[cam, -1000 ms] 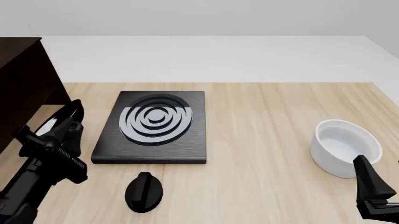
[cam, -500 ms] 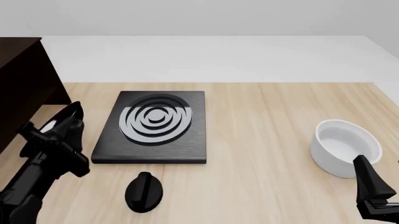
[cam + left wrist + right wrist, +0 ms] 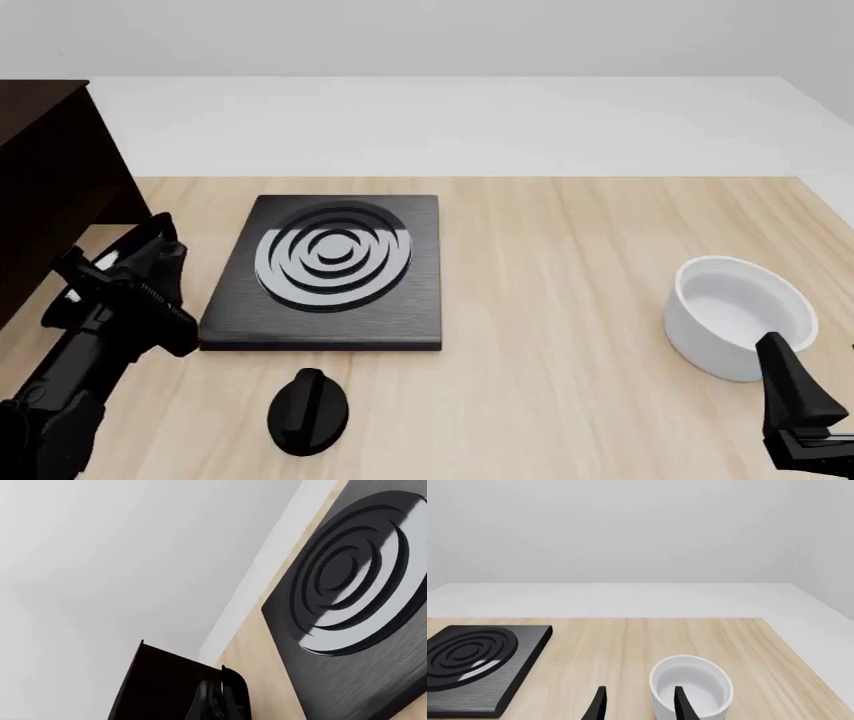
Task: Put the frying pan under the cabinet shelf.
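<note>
Glossy black frying pan (image 3: pixel 134 250) by left tool (image 3: pixel 140 262), grip unclear; right tool (image 3: pixel 637 705) spread before smooth white bowl (image 3: pixel 691 685).

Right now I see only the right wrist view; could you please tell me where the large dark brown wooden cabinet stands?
Observer: The large dark brown wooden cabinet stands at the far left of the table, left of the flat black square stove plate.
Operator: What lies nearer than the plate?
Observer: A small black knob.
Operator: And the left end effector?
Observer: The left end effector hovers between cabinet and plate, at the glossy rim of the round black frying pan; its grip is unclear.
</note>
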